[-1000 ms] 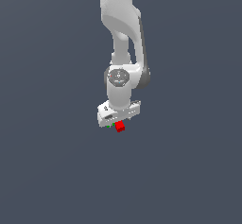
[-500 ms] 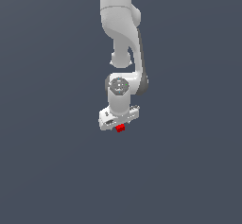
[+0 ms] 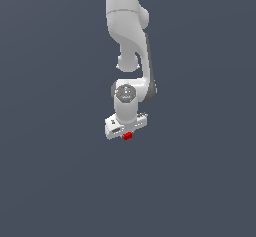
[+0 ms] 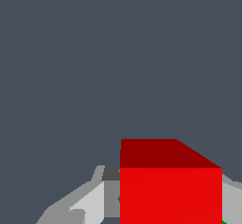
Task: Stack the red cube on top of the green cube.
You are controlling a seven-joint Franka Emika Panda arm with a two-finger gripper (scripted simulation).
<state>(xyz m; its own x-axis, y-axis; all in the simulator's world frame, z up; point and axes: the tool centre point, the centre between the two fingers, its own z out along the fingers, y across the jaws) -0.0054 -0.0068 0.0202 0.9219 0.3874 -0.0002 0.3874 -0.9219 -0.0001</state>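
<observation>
The small, plain bright-red cube sat between the fingers of the white two-finger gripper, which was lowered around it but not yet clamped on it; in the wrist view the red cube stood between the grey fingertips, with a gap left at the left one. Compared with the exterior pictures from a second and half a second before, the arm had folded lower and the white gripper had come down over the cube, which had stayed where it was, while less of the cube showed beneath the gripper body than a second before.

The small bright-green cube showed only as a thin sliver at the corner of the wrist view, just beside the lower edge of the red cube. In the exterior view it could not be seen at all, probably hidden behind the gripper and the red cube.

Judged from this, the carry had not yet begun: the red cube appeared to be just beside the green one. Whether the two were touching could not be told. What likely remained was to close on the red cube, lift it, carry it over the green one, lower it and release it, with the risk that an off-centre placement would tip the red cube off.
</observation>
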